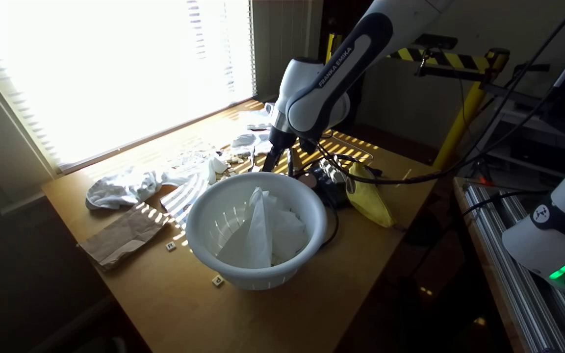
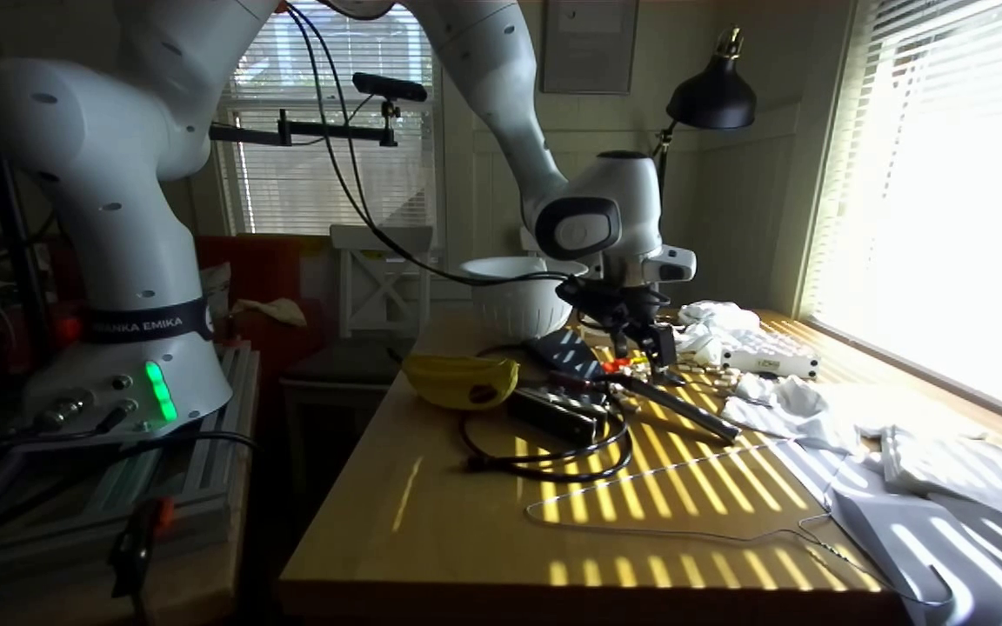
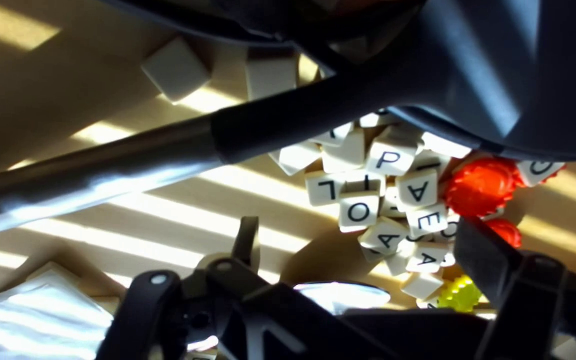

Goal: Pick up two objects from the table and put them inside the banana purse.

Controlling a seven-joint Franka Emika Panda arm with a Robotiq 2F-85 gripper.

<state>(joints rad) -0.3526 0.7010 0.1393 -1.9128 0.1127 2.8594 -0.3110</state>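
My gripper [image 3: 360,237] stands open over the table [image 2: 431,513], fingers wide apart and nothing held. Ahead of and between the fingertips in the wrist view lies a heap of white letter tiles [image 3: 418,192]. Among them are a red scalloped piece [image 3: 483,187] and a yellow one [image 3: 460,294]; the right finger partly covers a smaller red piece. A shiny oval object [image 3: 343,296] shows low between the fingers, its rest hidden. The banana purse [image 2: 444,380] rests near the table's edge, off to the side of the gripper [image 1: 280,166]; whether its mouth is open I cannot tell.
A big pale bowl [image 1: 258,277] holding white sheets stands close to the gripper. A dark utensil with a metal handle [image 3: 93,172] crosses beside the tiles. Black cable [image 2: 544,476], a wire hanger [image 2: 666,532], white cloths [image 1: 120,189] and a brown paper bag [image 1: 123,235] lie around.
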